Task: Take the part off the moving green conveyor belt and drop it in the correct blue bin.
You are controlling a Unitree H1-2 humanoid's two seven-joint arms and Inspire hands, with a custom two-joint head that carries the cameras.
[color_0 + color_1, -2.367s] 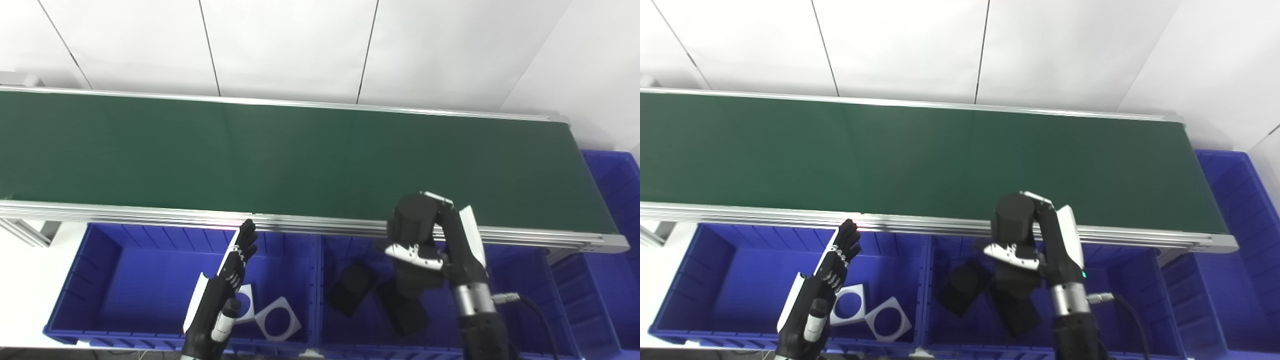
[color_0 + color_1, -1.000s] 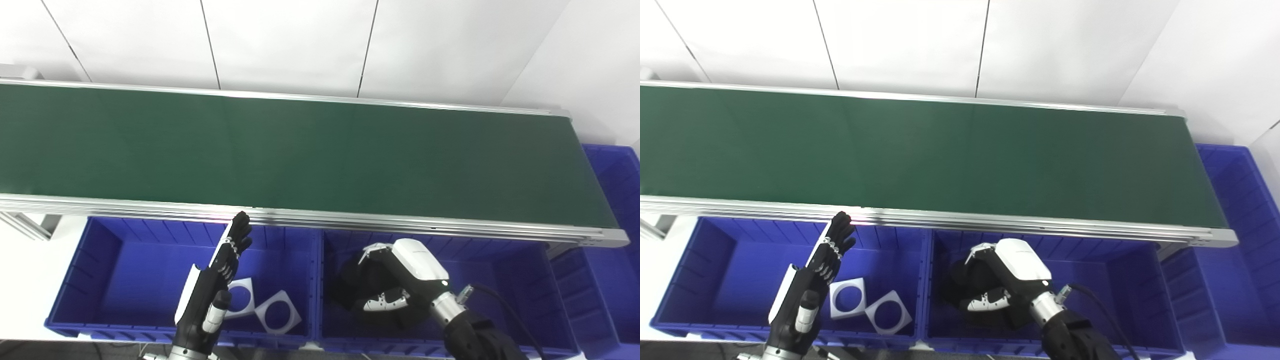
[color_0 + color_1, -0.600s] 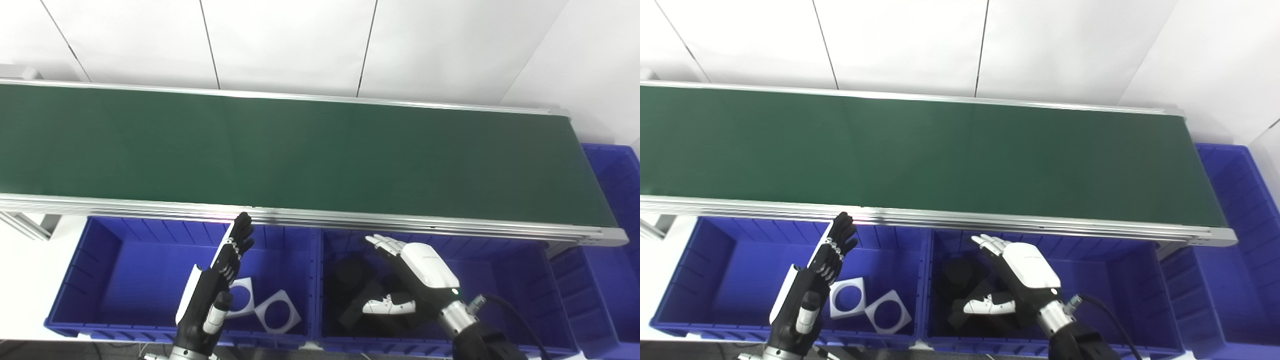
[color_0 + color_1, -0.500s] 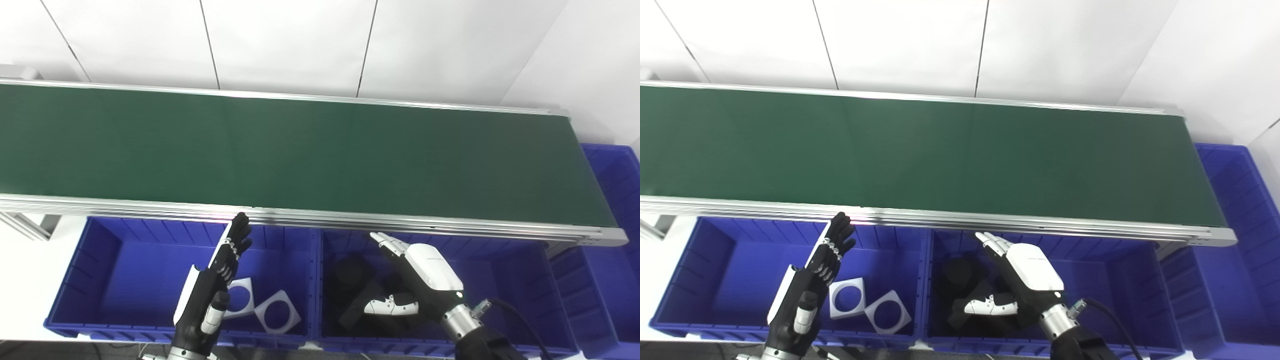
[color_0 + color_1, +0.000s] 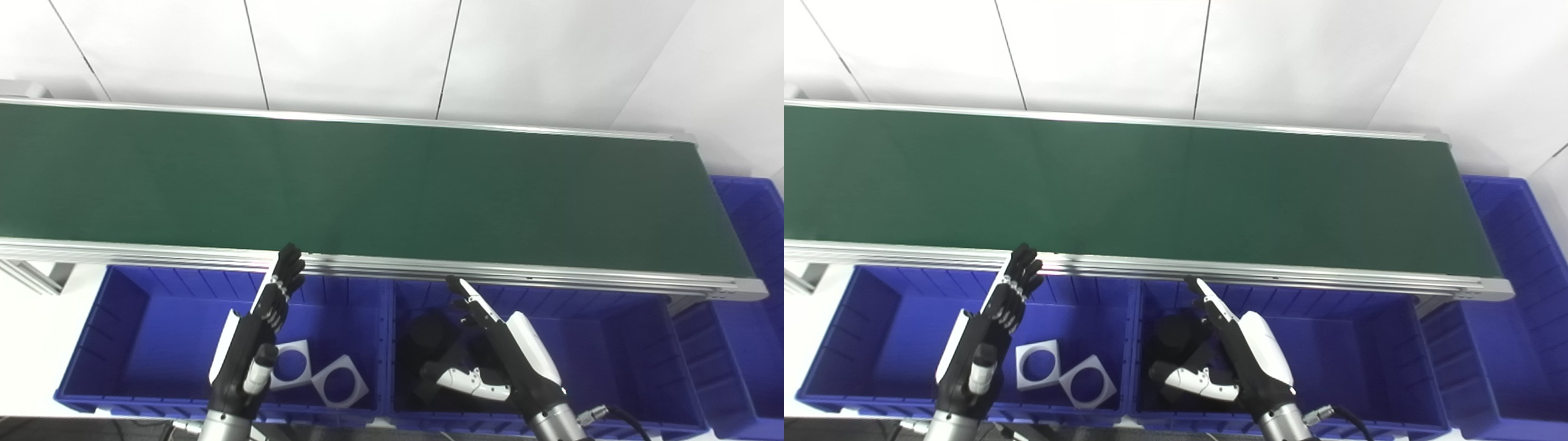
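Observation:
The green conveyor belt [image 5: 380, 184] carries no part. My right hand [image 5: 505, 352] is open and empty, fingers stretched out, above the middle blue bin [image 5: 618, 343]. Several black parts [image 5: 432, 334] lie in that bin, just left of the hand; one is a black cylinder. My left hand [image 5: 257, 334] is open and empty, fingers pointing up toward the belt's near rail, above the left blue bin [image 5: 153, 331].
Two white square plates with round holes [image 5: 321, 383] lie in the left bin. A third blue bin [image 5: 756, 245] stands at the belt's right end. The aluminium rail [image 5: 429, 269] runs along the belt's near edge. A white wall is behind.
My right hand carried a black cylinder from the belt's edge down into the middle bin, opened and let it go, then drew back with fingers spread. My left hand rose slightly.

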